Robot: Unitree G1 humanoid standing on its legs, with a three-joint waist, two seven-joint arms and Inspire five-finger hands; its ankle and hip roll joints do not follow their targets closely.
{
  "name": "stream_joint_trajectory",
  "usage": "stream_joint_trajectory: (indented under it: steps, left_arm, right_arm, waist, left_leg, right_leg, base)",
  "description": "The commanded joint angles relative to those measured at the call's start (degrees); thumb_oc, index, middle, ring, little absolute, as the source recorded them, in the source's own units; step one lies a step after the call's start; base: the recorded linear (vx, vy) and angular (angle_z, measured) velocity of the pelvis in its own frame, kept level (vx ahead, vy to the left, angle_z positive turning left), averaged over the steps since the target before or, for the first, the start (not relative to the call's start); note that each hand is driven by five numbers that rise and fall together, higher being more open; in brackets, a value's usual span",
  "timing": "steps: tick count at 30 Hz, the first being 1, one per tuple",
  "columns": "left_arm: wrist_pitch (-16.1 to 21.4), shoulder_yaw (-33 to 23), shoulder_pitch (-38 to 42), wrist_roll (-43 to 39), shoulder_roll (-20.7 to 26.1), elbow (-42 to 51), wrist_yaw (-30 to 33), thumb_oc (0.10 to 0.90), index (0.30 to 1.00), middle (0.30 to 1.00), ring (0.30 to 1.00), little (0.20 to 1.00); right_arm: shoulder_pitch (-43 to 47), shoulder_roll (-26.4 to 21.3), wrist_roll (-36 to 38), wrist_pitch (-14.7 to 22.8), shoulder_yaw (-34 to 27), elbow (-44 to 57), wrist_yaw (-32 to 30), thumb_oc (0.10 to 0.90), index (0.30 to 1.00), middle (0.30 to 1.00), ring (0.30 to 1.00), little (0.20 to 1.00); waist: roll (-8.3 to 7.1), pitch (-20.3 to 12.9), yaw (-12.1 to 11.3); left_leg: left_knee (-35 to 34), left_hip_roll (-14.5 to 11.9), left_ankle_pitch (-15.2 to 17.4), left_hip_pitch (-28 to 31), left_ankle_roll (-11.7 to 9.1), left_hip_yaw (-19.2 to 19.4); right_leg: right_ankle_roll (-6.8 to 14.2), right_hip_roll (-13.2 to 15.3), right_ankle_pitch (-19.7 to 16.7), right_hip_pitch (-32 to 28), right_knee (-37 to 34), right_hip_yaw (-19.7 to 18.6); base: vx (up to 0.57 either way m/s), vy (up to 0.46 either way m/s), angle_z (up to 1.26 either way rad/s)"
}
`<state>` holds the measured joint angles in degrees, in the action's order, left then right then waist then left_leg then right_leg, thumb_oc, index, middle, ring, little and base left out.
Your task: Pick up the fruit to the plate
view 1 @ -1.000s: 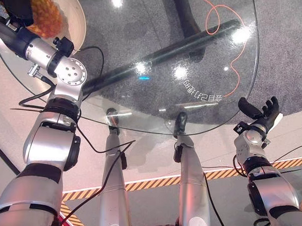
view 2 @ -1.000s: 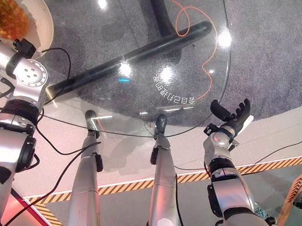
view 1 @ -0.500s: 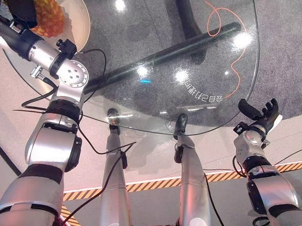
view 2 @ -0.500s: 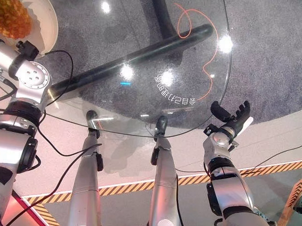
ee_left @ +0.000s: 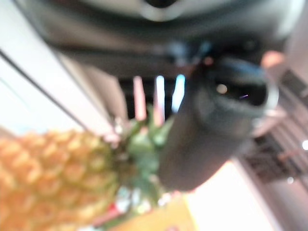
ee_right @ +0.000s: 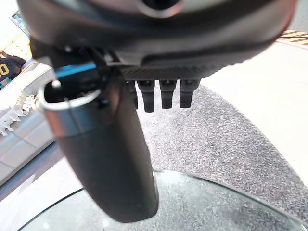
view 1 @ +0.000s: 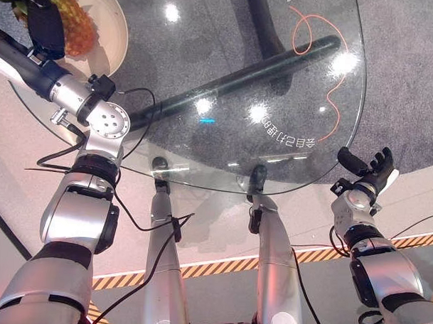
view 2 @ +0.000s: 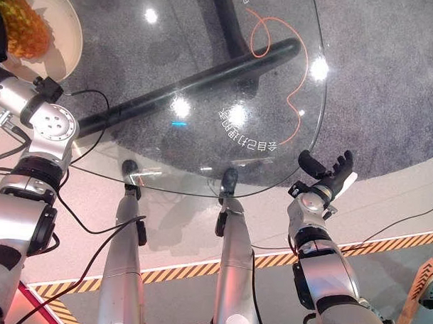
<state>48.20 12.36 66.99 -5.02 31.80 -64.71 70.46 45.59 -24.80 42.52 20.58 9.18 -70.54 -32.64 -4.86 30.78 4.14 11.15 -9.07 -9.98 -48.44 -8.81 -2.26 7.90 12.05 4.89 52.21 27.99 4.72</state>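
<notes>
Change: the left hand (view 1: 45, 26) has begun to open at the pineapple (view 1: 73, 23).
Grip: fingers opening at the fruit's leafy crown.
Right hand (view 1: 369, 171): fingers spread, off the glass table (view 1: 276, 79).
Risk: released unevenly, the pineapple may roll off.

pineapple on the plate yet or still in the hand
Over the plate, but cannot tell if it rests there. The left hand is on the pineapple, and whether its fingers still grip is hidden.
</notes>
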Motion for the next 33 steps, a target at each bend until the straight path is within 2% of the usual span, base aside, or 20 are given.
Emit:
stream_joint_trajectory:
  steps: [1,17,33]
  left_arm:
    - [5.50,-3.80,2.54,0.37,3.10,2.00,0.60,0.800,0.900,0.900,0.900,0.900]
    - [5.66,-4.10,1.84,0.46,2.09,3.38,0.52,0.800,0.900,0.900,0.900,0.900]
    - [5.87,-3.99,-2.48,2.48,0.35,7.44,-0.32,0.800,0.900,0.900,0.900,0.900]
  right_arm:
    - [-4.91,-0.55,1.88,1.14,-1.08,-1.86,-2.90,0.800,0.900,0.900,0.900,0.900]
    - [-4.87,-0.32,1.55,1.01,-1.67,-1.84,-3.04,0.800,0.900,0.900,0.900,0.900]
    - [-6.51,0.66,1.69,1.64,-2.06,-0.72,-3.61,0.800,0.900,0.900,0.900,0.900]
  waist:
    - [-2.05,-0.98,-1.52]
    - [-2.04,-0.98,-2.03]
    - [-1.91,-0.98,-2.73]
  left_leg:
    - [12.74,1.33,11.96,-1.02,1.68,-0.26]
    - [15.72,1.32,13.05,-1.82,1.91,-0.75]
    - [15.58,1.56,13.27,-0.32,2.00,-0.88]
  right_leg:
    - [-3.00,-6.23,-1.33,-4.06,-3.15,0.11]
    - [-3.39,-6.24,0.11,-3.52,0.17,0.23]
    - [-3.15,-5.98,0.01,-5.03,0.06,0.34]
  base:
    - [0.00,0.000,0.00]
    - [0.00,0.000,0.00]
    - [0.00,0.000,0.00]
